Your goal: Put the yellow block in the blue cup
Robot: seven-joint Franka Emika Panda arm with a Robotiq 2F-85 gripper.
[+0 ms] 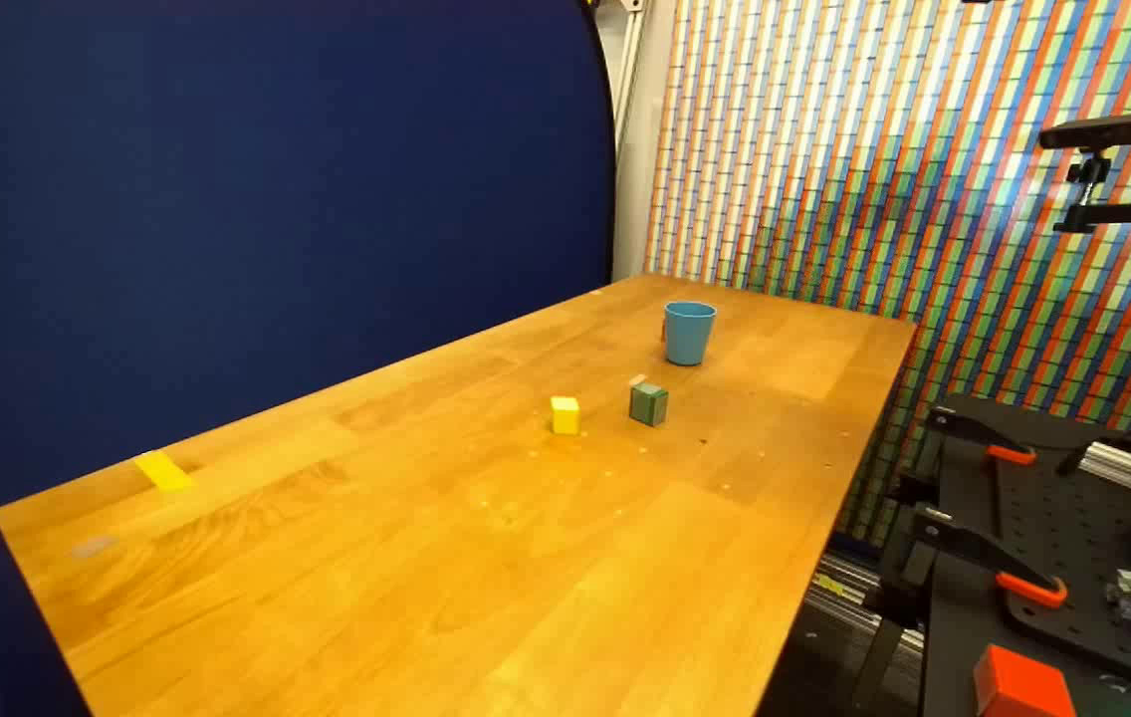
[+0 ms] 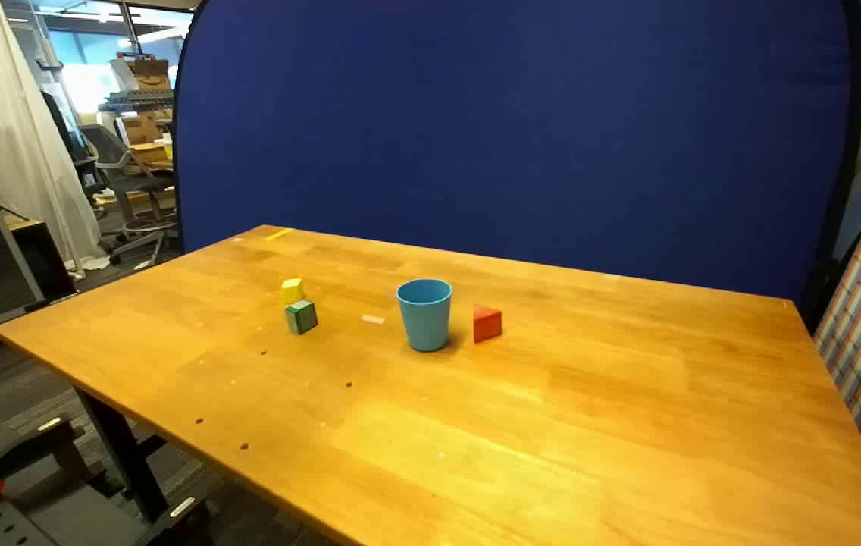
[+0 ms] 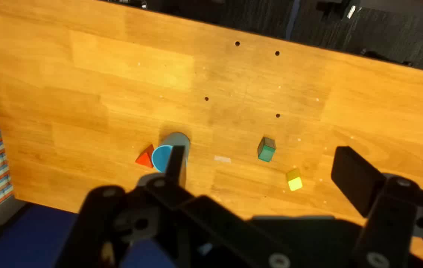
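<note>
"Wrist view: jaws?"
"Spread wide, I see. Yellow block (image 3: 294, 180), one: on the tabletop (image 3: 375, 111), between four and five o'clock from the green cube (image 3: 266, 149)."
"Blue cup (image 3: 176, 140)?"
"One, upright, nine o'clock from that cube."

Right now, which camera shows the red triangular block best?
An exterior view where the red triangular block stands uncovered beside the blue cup. The wrist view shows it from above, by the cup's rim. In an exterior view where the cup blocks it, only a reddish sliver shows.
</note>
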